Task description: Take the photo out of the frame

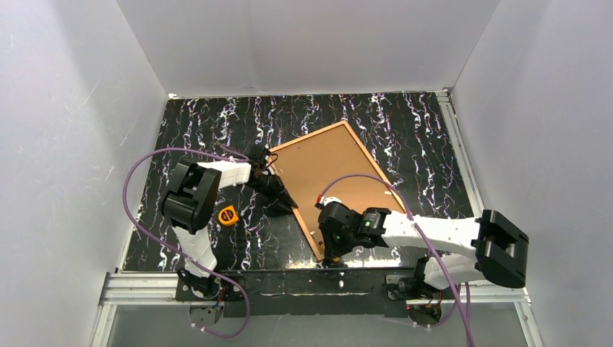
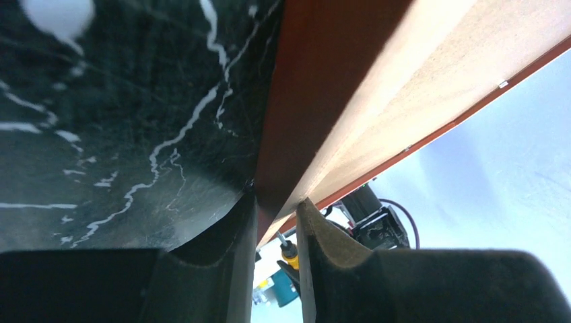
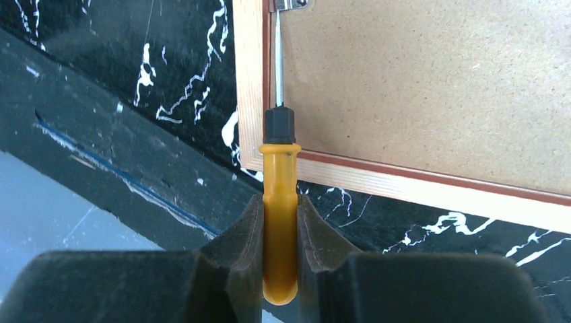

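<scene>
The frame (image 1: 307, 136), a thin reddish-brown border, lies face down and askew on the black marble table (image 1: 195, 144). Inside it shows the photo's plain brown board back (image 1: 329, 170). My left gripper (image 1: 287, 204) is shut on the frame's left edge, and in the left wrist view its fingers (image 2: 239, 229) pinch the red-brown wood (image 2: 303, 87). My right gripper (image 1: 331, 251) sits at the frame's near corner, shut on a yellow-handled screwdriver (image 3: 279, 202). The shaft runs along the border's (image 3: 249, 81) inner edge toward a metal clip (image 3: 289, 4) beside the board (image 3: 417, 87).
A small yellow-orange object (image 1: 228, 215) lies on the table just left of the frame, under the left arm. White walls close in the table on three sides. An aluminium rail (image 1: 144, 285) runs along the near edge by the arm bases.
</scene>
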{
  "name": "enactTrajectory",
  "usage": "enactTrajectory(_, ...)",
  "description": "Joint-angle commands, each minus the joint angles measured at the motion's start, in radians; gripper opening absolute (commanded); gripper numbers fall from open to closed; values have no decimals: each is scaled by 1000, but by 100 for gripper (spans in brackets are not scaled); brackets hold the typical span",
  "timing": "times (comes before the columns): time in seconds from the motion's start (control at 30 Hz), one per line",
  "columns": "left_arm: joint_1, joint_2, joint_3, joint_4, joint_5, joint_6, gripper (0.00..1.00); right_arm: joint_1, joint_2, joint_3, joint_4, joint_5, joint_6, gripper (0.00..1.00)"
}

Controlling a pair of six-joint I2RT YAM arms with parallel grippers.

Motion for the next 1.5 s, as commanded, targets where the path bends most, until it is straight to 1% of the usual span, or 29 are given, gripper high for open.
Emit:
enactTrajectory(0.0,8,45,-67,-57,-154,-33,0,-19,72,112,29,314,6,1)
enactTrajectory(0.1,8,41,-60,-78,-158,-16,0,-22,91,139,28,358,-13,1)
enactTrajectory(0.23,8,48,-58,-74,-151,-15,0,-26,143,168,65,333,-52,1)
enactTrajectory(0.3,8,53,-61,-72,-147,-18,0,-26,154,198,47,324,-65,1)
enactTrajectory(0.37,8,52,-56,-76,-149,-16,0,-26,130,220,13,326,-69,1)
enactTrajectory(0.5,8,51,-29,-118,-150,10,0,-26,14,195,-46,302,-88,1)
enactTrajectory(0.53,8,49,-11,-138,-153,28,8,-27,-15,186,-65,298,-89,1)
enactTrajectory(0.63,8,26,28,-197,-160,67,39,-29,-102,144,-112,282,-100,1)
enactTrajectory(0.67,7,8,29,-205,-165,71,47,-31,-134,125,-124,282,-99,1)
enactTrajectory(0.77,-1,-53,15,-217,-173,80,65,-39,-243,68,-155,276,-85,1)
enactTrajectory(0.83,-21,-101,-13,-220,-175,77,71,-44,-300,33,-177,271,-69,1)
enactTrajectory(0.87,-55,-155,-62,-214,-184,59,80,-47,-353,1,-199,265,-49,1)
enactTrajectory(0.9,-84,-188,-84,-211,-195,53,82,-47,-377,-17,-204,261,-42,1)
enactTrajectory(1.07,-217,-348,-213,-189,-285,-31,85,-51,-463,-69,-218,247,9,1)
enactTrajectory(1.17,-295,-434,-277,-188,-363,-108,83,-52,-497,-71,-242,246,41,1)
enactTrajectory(1.2,-322,-449,-299,-150,-384,-136,81,-52,-508,-70,-250,247,50,1)
enactTrajectory(1.33,-427,-464,-341,-92,-481,-214,79,-52,-561,-75,-272,254,72,1)
enactTrajectory(1.47,-485,-406,-342,-9,-501,-267,78,-52,-592,-73,-300,255,83,1)
